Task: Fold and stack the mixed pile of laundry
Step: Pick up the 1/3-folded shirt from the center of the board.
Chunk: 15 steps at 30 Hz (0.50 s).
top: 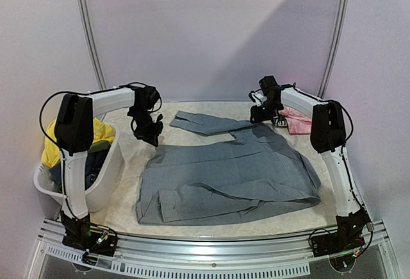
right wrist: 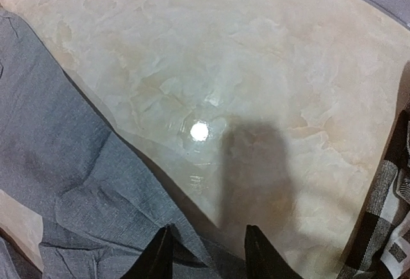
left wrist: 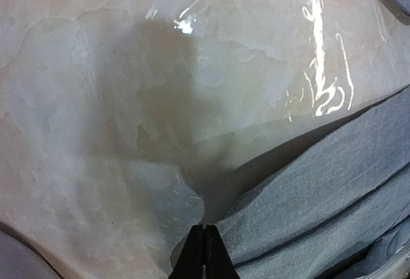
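Note:
A large grey long-sleeved shirt (top: 230,173) lies spread across the table, one sleeve (top: 198,124) reaching toward the back. My left gripper (top: 150,136) hovers at the shirt's far left corner. Its fingers (left wrist: 205,228) are shut tip to tip, and the shirt's edge (left wrist: 320,183) meets their right side; I cannot tell if any cloth is pinched. My right gripper (top: 264,113) is at the shirt's far right shoulder. Its jaws (right wrist: 209,231) stand apart over the shirt's edge (right wrist: 64,163). A yellow garment (top: 96,131) and a dark blue one (top: 96,160) sit in the tub.
The white plastic tub (top: 106,176) stands at the table's left edge beside the left arm. A pink piece (top: 298,120) lies at the back right, by the right arm. A black-and-white checked cloth (right wrist: 384,208) shows at the right of the right wrist view.

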Motion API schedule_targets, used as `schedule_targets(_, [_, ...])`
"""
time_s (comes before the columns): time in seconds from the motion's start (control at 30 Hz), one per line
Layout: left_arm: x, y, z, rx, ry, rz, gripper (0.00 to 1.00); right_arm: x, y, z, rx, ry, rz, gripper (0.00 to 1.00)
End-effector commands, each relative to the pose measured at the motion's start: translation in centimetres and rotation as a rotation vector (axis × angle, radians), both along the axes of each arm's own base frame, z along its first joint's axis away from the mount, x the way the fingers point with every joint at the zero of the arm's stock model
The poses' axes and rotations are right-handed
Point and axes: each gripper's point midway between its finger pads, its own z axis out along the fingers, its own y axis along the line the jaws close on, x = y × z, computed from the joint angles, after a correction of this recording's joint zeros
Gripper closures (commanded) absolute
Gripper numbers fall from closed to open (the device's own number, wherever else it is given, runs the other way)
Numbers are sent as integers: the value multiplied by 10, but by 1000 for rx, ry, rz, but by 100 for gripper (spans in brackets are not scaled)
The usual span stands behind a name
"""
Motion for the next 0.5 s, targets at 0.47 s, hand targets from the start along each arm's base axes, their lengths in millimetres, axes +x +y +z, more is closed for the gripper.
schedule_targets(0.47, [0,-2,21,-16,-34,14,100,6,1,22,146,3,-17,100])
